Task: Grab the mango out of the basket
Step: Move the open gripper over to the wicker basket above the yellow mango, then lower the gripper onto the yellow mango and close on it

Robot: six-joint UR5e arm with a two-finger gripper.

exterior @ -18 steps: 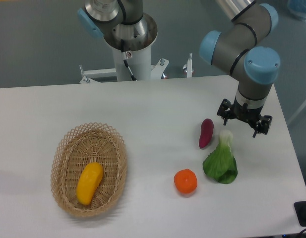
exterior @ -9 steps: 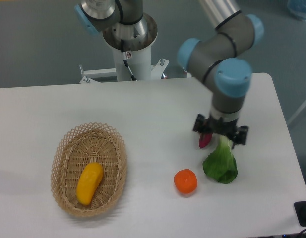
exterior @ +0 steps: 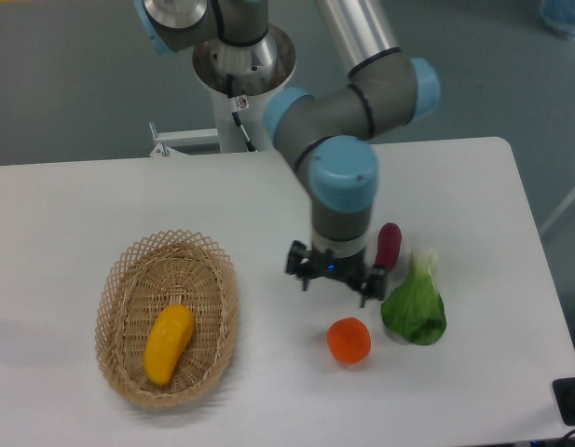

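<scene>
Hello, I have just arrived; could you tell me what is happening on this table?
A robot arm holds its two-finger gripper over the white table, just above the round orange fruit and beside the purple oblong vegetable and the leafy green vegetable. Over the last second it has swept leftward from the table's right side. It holds nothing, and the fingers look spread. The elongated yellow-orange mango lies untouched inside the oval tan wicker basket, far to the gripper's left in the picture.

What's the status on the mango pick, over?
Gripper empty, above the table, right of the basket. Mango lying in basket, untouched. Nothing in the way.
</scene>
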